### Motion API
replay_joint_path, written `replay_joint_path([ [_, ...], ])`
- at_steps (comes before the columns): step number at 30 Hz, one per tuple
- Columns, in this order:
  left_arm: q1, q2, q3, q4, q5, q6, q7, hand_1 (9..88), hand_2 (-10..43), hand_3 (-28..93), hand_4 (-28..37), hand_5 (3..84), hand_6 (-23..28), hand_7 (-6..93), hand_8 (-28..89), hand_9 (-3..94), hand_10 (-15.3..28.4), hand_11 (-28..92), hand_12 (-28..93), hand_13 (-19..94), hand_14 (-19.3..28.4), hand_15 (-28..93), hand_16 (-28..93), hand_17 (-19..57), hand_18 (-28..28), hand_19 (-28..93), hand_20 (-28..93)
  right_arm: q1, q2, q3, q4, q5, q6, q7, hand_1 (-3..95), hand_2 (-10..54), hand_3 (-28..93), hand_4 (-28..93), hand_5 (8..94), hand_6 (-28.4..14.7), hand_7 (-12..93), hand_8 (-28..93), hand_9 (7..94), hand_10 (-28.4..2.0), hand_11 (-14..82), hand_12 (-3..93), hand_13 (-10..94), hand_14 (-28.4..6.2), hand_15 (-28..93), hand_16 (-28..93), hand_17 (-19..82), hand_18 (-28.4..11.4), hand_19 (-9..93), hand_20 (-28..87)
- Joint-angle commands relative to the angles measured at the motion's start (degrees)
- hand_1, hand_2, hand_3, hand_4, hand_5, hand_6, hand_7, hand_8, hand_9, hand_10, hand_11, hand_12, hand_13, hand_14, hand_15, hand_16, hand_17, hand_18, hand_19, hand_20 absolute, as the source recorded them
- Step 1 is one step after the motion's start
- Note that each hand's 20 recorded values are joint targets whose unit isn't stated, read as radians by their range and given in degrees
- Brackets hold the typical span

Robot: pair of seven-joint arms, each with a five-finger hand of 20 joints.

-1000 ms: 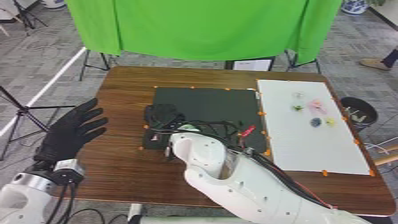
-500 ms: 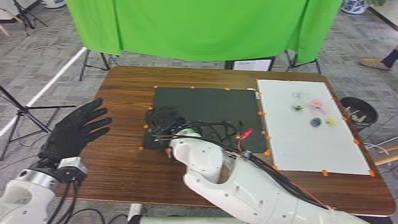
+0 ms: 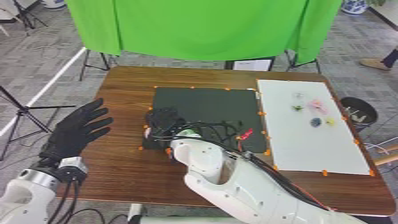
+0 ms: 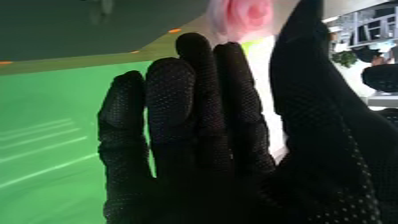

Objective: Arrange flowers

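The right robot hand (image 3: 163, 119) is over the left part of the black mat (image 3: 213, 102). The right robot hand (image 4: 182, 135) has long, straight fingers with little gaps at the tips, and its thumb stands away from them. Something pink and petal-like (image 4: 242, 17) is right by the fingertips in the right wrist view. I can't tell if they touch it, or if it is the same pink flower as on the white sheet.

The left robot hand (image 3: 67, 134) is left of the black mat, with its fingers straight and spread out.

The flowers are on the white sheet (image 3: 311, 150), to the right of the black mat. There is a pink flower (image 3: 317, 105), a green bit (image 3: 298, 107), a dark blue one (image 3: 315, 122) and a yellow one (image 3: 330, 121), all near each other.

The mat and the sheet lie on the brown surface (image 3: 126, 95). A big green cloth (image 3: 195, 30) hangs behind the mat. A black bin (image 3: 360, 99) is farther right of the mat, past the sheet.
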Motion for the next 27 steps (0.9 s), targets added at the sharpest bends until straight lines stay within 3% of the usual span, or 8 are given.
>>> replay_joint_path([
  [1,3.2,-1.73,-1.58,-0.98,0.01,0.16,0.86,23.9,-1.9,70,-28.3,27.1,4.2,18.6,-10,22.9,11.4,19,18,17,16.0,32,0,-10.1,20.2,39,11,0.5,1.1,2.7,-4.1,-2.2,-3.5,2.0,31.0,-9.5,89,-28,43.2,-4.7,31,-16,47.2,-11.8,29.9,24.2,50,-8.7,77,32,19,-21.0,74,50],
  [4,5.2,-2.96,-2.71,-1.9,0.18,0.86,1.75,24.0,-1.9,70,-28.3,27.1,4.3,18.6,-10,22.9,11.4,19,18,17,16.0,32,0,-10.1,20.3,39,11,0.1,3.1,6.5,-8.4,1.6,-6.8,1.1,29.5,-9.5,89,-28,37.3,-6.2,31,-15,39.3,-13.3,34.4,26.5,45,-10.2,80,30,18,-21.3,73,50],
  [7,6.0,-3.84,-3.22,-2.2,0.26,0.81,1.84,24.0,-1.9,70,-28.3,27.1,4.2,18.6,-10,22.9,11.4,19,18,17,16.0,32,0,-10.2,20.3,39,11,-0.4,7.6,10.2,-12.4,3.2,-5.5,0.4,28.3,-9.5,89,-28,34.5,-7.0,31,-14,34.8,-14.4,36.1,27.3,42,-11.4,81,29,16,-21.7,73,50],
  [12,7.2,-4.99,-3.72,-2.49,0.29,0.73,2.17,24.0,-1.9,70,-28.3,27.1,4.2,18.6,-10,22.9,11.4,19,18,17,16.0,32,0,-10.1,20.2,39,11,-2.5,18.8,17.4,-16.8,6.0,-2.5,1.9,28.3,-9.5,91,-28,32.5,-5.1,32,-15,34.3,-14.6,32.3,25.9,38,-11.6,77,27,15,-21.6,72,49],
  [19,8.3,-5.72,-4.12,-2.79,0.35,1.36,2.67,24.0,-1.9,70,-28.3,27.2,4.0,18.7,-10,23.0,11.4,19,18,17,16.1,32,0,-10.1,20.2,39,11,-10.2,32.0,28.5,-17.3,7.8,-0.8,5.8,27.3,-9.5,90,-28,30.7,-3.6,32,-15,34.4,-15.1,23.7,24.1,37,-11.6,73,22,15,-21.3,72,49],
  [24,8.5,-5.98,-4.14,-2.85,0.39,1.19,2.44,24.1,-1.9,70,-28.3,27.2,4.1,18.8,-11,22.9,11.4,19,18,17,16.2,32,0,-10.0,20.2,39,11,-17.8,36.6,35.3,-16.3,5.9,1.6,8.6,27.1,-9.5,90,-28,32.9,-4.7,32,-15,38.2,-14.6,23.7,23.7,41,-10.7,72,21,17,-21.0,73,49],
  [27,8.4,-6.06,-4.09,-2.72,0.33,0.98,2.11,24.0,-1.8,70,-28.3,27.2,4.1,18.8,-11,22.9,11.4,19,18,17,16.2,32,0,-10.0,20.2,39,11,-22.3,38.1,40.2,-17.0,7.9,-1.1,11.2,27.2,-9.5,90,-28,35.1,-4.6,32,-15,40.8,-13.5,25.3,23.3,44,-10.5,72,21,17,-21.0,73,49],
])
